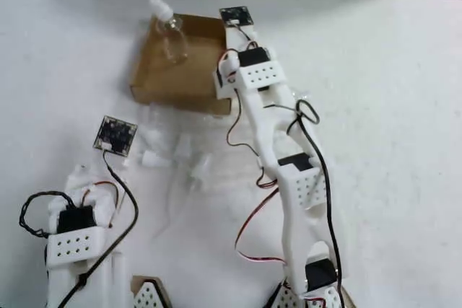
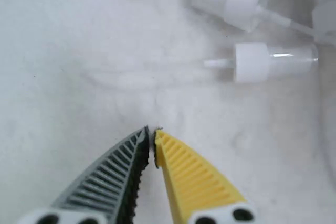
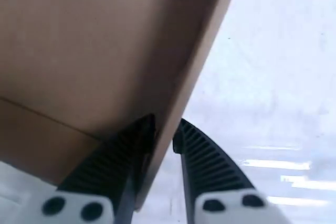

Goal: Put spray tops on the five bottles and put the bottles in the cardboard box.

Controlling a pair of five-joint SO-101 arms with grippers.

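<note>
The cardboard box (image 1: 189, 77) lies open at the far middle of the table. A clear bottle (image 1: 173, 40) with a white spray top (image 1: 160, 6) lies in its far left corner. My right gripper (image 3: 164, 125) is shut on the box's right wall (image 3: 194, 72), one finger inside and one outside. Low over the table at the near left, my left gripper (image 2: 153, 130) is shut on nothing. Two loose spray tops (image 2: 242, 6) (image 2: 253, 62) with thin dip tubes lie just ahead of it. Clear bottles (image 1: 198, 167) lie on the table in front of the box.
The right arm (image 1: 278, 135) stretches from the near edge up to the box, with red and black cables looping beside it. The left arm (image 1: 76, 239) stands at the near left. White table (image 1: 390, 106) lies open to the right.
</note>
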